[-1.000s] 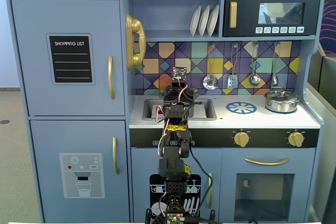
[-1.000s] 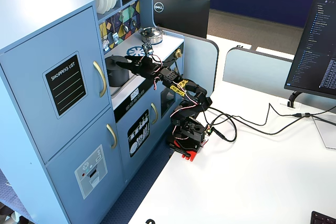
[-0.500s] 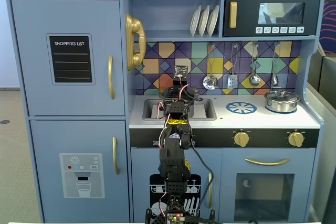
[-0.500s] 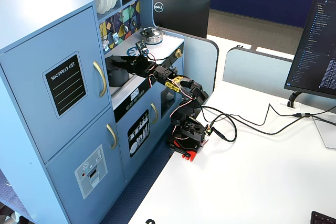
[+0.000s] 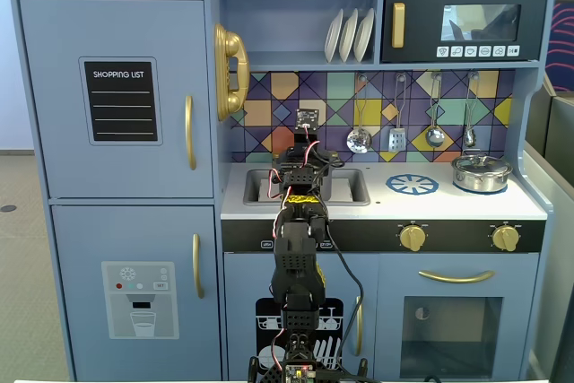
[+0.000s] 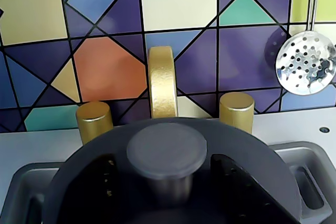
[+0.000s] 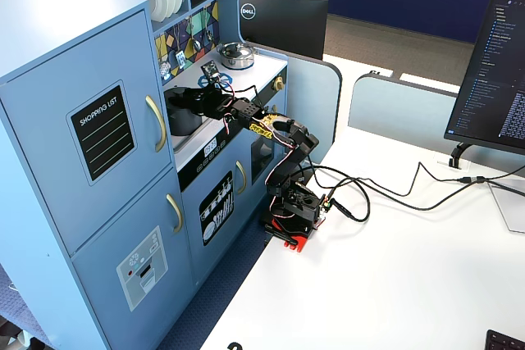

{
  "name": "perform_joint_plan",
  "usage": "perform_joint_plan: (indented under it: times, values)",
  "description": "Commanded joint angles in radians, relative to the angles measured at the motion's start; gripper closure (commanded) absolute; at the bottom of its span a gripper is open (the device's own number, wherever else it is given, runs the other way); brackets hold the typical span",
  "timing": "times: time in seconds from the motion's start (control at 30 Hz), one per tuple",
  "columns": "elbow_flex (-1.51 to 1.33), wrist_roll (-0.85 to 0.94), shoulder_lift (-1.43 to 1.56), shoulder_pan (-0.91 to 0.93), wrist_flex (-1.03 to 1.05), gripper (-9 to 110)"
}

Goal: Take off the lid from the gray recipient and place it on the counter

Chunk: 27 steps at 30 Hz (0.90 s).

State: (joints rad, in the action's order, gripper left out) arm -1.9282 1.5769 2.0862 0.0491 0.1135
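Note:
In the wrist view the dark gray lid (image 6: 273,182) fills the lower half, its round knob (image 6: 166,152) in the middle. My gripper (image 6: 169,184) is open, with one black finger (image 6: 107,182) left of the knob stem and the other right of it, both apart from it. From the side, the gray recipient (image 7: 182,116) stands in the sink with the lid (image 7: 179,93) on it and my gripper (image 7: 195,99) just above. The white counter (image 5: 466,205) runs to the right. In the front fixed view my arm (image 5: 296,248) hides the recipient.
A gold faucet (image 6: 163,82) and two gold knobs (image 6: 94,121) stand close behind the lid, before the tiled back wall. A slotted spoon (image 6: 305,61) hangs at the right. A shiny steel pot (image 5: 482,172) sits on the counter's right end, beside the blue burner print (image 5: 413,185).
My arm has reached further in over the sink, bringing the gripper down around the lid's knob. The pot and lid have not moved.

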Motion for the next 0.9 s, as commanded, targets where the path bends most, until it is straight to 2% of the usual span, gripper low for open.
perform_joint_plan:
  times: [0.0,0.1,0.6,0.87]
  values:
    - [0.064,0.014,-0.015,-0.008,-0.037,94]
    - [0.071,0.011,-0.025,-0.012,-0.066,102]
    - [0.184,0.051,0.002,-0.034,-0.087,102]
    - [0.175,0.055,0.054,0.02,-0.081,102]
